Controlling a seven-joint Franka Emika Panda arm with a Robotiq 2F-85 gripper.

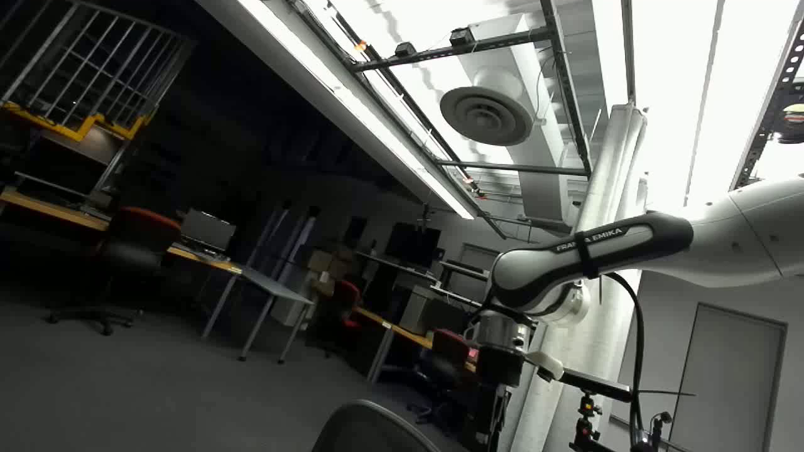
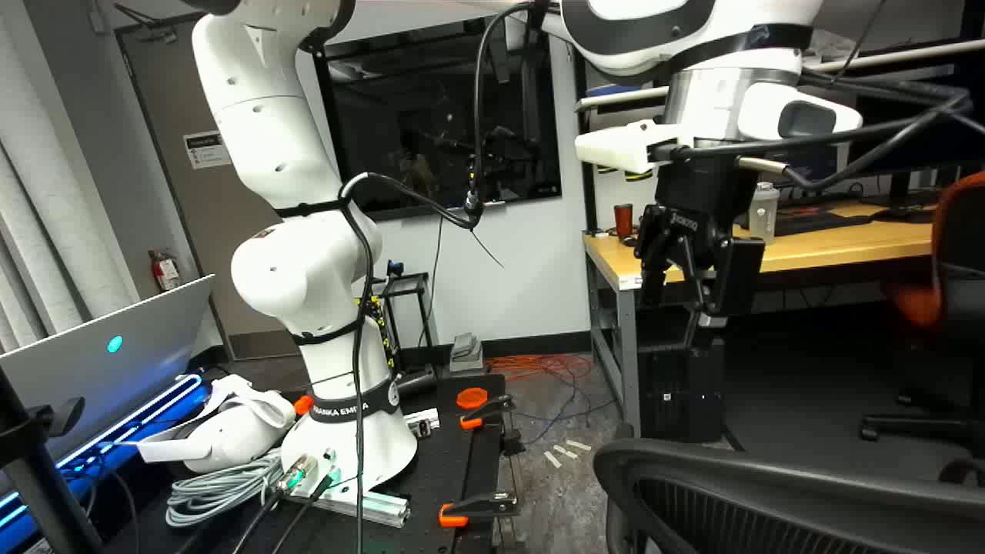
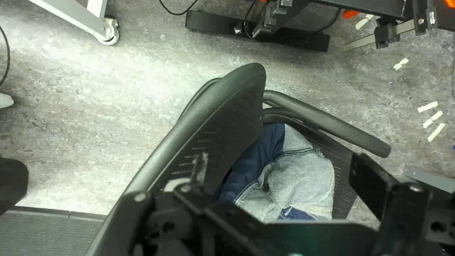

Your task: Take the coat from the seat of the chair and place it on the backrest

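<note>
Clearly, the coming move turned on what lay below the gripper (image 2: 687, 304): the coat (image 3: 298, 174), a crumpled blue-and-grey heap on the seat (image 3: 343, 199) of the chair (image 3: 231, 145). In the wrist view it showed between the fingers (image 3: 371, 185), which stood spread and held nothing; in both exterior views it was out of sight. The backrest (image 3: 199, 115) slanted across the wrist view to the left of the coat and rose above it, so a straight descent looked liable to knock a finger there; bearing toward the armrest (image 3: 334, 122) seemed wiser. A blue band ran along the foot of the backrest, but with the near end behind the gripper, the coat's long axis could not be settled. As for containers, a reddish cup (image 2: 623, 221) and a translucent bottle (image 2: 763, 211) stood on the wooden surface (image 2: 854, 248), apart from the chair; what they held could not be told.
</note>
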